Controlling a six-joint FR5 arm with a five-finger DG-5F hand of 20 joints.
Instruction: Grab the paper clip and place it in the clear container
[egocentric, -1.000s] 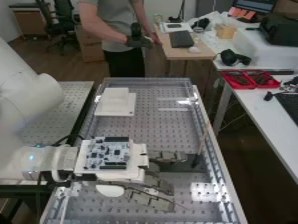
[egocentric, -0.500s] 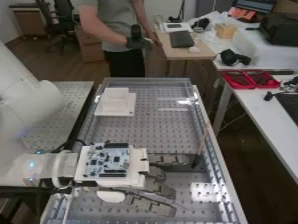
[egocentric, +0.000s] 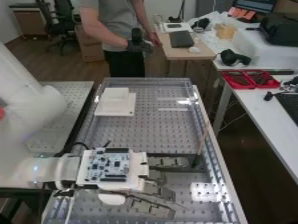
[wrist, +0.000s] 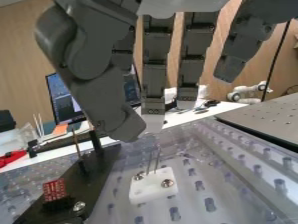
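The hand (egocentric: 158, 192) is wide open, its fingers straight and spread, reaching out low over the desk (egocentric: 149, 132) in the high view. In the wrist view the thumb (wrist: 96, 95) hangs well apart from the spread fingers, their tips above a small white block (wrist: 151, 192). Two thin wires (wrist: 157, 162), which look like the paper clip, though I can't be sure, rise from this block beside its two screw heads. Their long axis is close to upright, with a slight lean, and they run nearly parallel. A circuit board (egocentric: 108, 165) sits flat on the white housing behind the fingers. Near the block lies a dark plate (wrist: 73, 187) with a red module (wrist: 54, 190) on it. The desk is perforated metal under a glossy clear layer, and a stepped white block (egocentric: 116, 103) rests farther along it. Beside it runs another perforated bench (egocentric: 63, 102). Across the gap, a white table (egocentric: 263, 112) bears red trays (egocentric: 249, 80); beyond stands a small wooden table (egocentric: 174, 54) with a dark pad (egocentric: 181, 38).
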